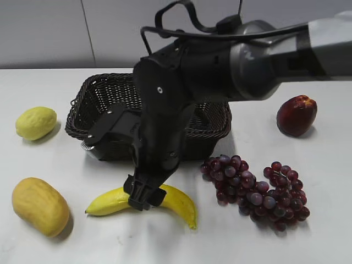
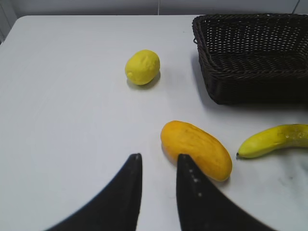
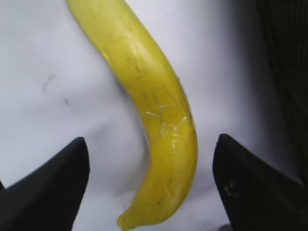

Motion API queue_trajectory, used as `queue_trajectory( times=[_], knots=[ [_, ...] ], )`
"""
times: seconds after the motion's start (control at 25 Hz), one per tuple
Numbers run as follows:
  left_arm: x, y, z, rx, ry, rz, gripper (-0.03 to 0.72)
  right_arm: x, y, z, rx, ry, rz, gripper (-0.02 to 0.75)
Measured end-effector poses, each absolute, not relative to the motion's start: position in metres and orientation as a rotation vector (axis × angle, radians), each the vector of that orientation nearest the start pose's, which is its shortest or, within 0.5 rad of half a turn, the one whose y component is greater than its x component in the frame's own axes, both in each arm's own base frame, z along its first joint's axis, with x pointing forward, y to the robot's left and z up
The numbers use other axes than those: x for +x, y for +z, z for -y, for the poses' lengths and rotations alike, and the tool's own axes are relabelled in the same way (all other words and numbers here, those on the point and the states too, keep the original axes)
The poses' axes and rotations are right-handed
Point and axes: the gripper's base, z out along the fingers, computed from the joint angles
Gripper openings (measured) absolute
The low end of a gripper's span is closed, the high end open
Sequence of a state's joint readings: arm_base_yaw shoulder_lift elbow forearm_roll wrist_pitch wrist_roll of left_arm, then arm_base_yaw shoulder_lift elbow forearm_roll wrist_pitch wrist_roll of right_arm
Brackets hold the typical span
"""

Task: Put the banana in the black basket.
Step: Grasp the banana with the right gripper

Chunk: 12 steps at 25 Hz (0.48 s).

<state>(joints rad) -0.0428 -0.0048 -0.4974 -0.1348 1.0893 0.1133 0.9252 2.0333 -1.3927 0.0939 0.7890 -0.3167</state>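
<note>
The banana (image 1: 107,202) lies on the white table in front of the black basket (image 1: 99,88). My right gripper (image 1: 146,198) reaches down over the banana's middle. In the right wrist view its fingers (image 3: 150,144) are open, one on each side of the banana (image 3: 154,110), with gaps on both sides. The basket's dark wall (image 3: 284,48) shows at the right edge there. My left gripper (image 2: 159,161) is partly open and empty, well above the table beside the mango (image 2: 197,149). The banana's tip (image 2: 274,139) and the basket (image 2: 202,53) also show in that view.
A yellow-orange mango (image 1: 39,206) lies front left and a lemon (image 1: 36,122) left of the basket. A grape bunch (image 1: 258,190) lies right of the banana. A red fruit (image 1: 297,114) sits at the right. The lemon (image 2: 142,67) also shows in the left wrist view.
</note>
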Motion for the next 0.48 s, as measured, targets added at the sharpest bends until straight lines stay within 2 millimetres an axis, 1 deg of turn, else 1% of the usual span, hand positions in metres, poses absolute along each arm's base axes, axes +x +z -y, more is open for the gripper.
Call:
queue_trajectory(
  times=[0.16, 0.24, 0.36, 0.48],
  knots=[
    [-0.007, 0.275, 0.011, 0.17, -0.119, -2.058, 0.242, 0.243, 0.139, -0.331, -1.655, 0.184, -2.44, 0.636],
    [-0.007, 0.275, 0.011, 0.17, -0.119, -2.058, 0.242, 0.245, 0.133, -0.332, -1.654, 0.177, -2.428, 0.636],
    [-0.007, 0.275, 0.011, 0.17, -0.119, -2.058, 0.242, 0.247, 0.127, -0.334, -1.661, 0.159, -2.404, 0.629],
    [-0.007, 0.275, 0.011, 0.17, -0.119, -2.058, 0.242, 0.248, 0.124, -0.334, -1.67, 0.147, -2.398, 0.595]
  ],
)
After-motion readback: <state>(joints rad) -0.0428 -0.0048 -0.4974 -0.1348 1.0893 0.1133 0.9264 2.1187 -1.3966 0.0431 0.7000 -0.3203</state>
